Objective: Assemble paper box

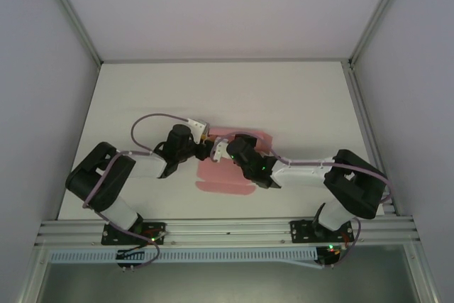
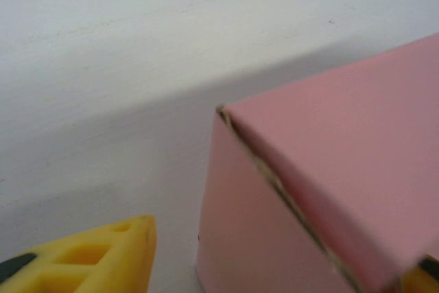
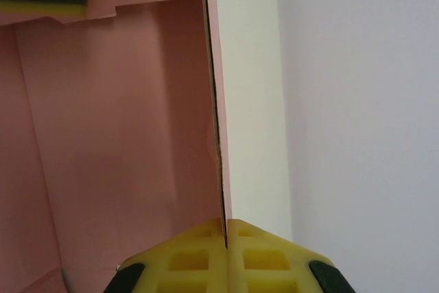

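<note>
Right gripper (image 3: 225, 230) pinched on the paper box (image 3: 123, 135), left gripper (image 2: 285, 255) parted around its corner.

My right pads are pressed together on a thin upright wall of the box, with pink card spreading away to their left. My left fingers (image 2: 103, 259) stand apart with the folded pink corner between them, and a bare gap shows beside the left one.

The pale pink paper box (image 1: 225, 175) sits half-folded at the middle of the bench (image 1: 142, 104), with walls raised at its 12 o'clock end and a flat, rounded flap spread toward 6 o'clock. The right hand (image 3: 225, 228) pinches one upright wall.
</note>
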You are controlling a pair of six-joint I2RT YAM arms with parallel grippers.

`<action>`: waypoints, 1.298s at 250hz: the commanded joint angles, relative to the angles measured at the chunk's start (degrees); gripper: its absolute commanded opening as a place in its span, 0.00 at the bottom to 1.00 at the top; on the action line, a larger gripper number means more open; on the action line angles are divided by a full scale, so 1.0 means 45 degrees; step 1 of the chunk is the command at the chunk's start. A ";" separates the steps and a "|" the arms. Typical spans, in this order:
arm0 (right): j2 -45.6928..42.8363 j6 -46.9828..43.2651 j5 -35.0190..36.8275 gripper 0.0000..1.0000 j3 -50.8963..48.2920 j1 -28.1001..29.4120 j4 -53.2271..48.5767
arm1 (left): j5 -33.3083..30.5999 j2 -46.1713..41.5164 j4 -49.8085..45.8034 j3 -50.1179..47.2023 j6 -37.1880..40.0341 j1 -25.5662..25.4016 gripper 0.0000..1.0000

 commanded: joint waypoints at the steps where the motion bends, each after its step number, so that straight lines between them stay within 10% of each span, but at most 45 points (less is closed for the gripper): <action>1: -0.0156 0.0562 -0.0629 0.00 0.0047 0.0222 -0.0771 | -0.1567 0.0309 -0.0069 0.0534 0.0390 -0.0257 0.45; 81: -0.0147 0.0692 0.0231 0.00 -0.0053 0.0203 -0.0784 | -0.5802 0.0796 -0.1321 0.0666 0.0545 -0.1248 0.00; 198: -0.0312 0.1029 0.0819 0.00 -0.0031 0.0067 -0.1333 | -1.2794 0.1576 -0.1266 0.0261 -0.0882 -0.2259 0.00; 239: -0.0233 0.1268 0.0771 0.00 0.0089 0.0018 -0.1581 | -1.0491 0.1368 -0.0584 0.0137 -0.0263 -0.2592 0.00; 259: -0.0185 0.1447 0.0684 0.00 0.0166 -0.0026 -0.1713 | -0.9045 0.0812 -0.0089 -0.0229 -0.0449 -0.2573 0.19; 325: 0.0139 0.1736 0.0783 0.00 0.0510 -0.0055 -0.2058 | -0.7030 -0.1389 -0.1071 -0.0556 -0.0788 -0.2563 0.32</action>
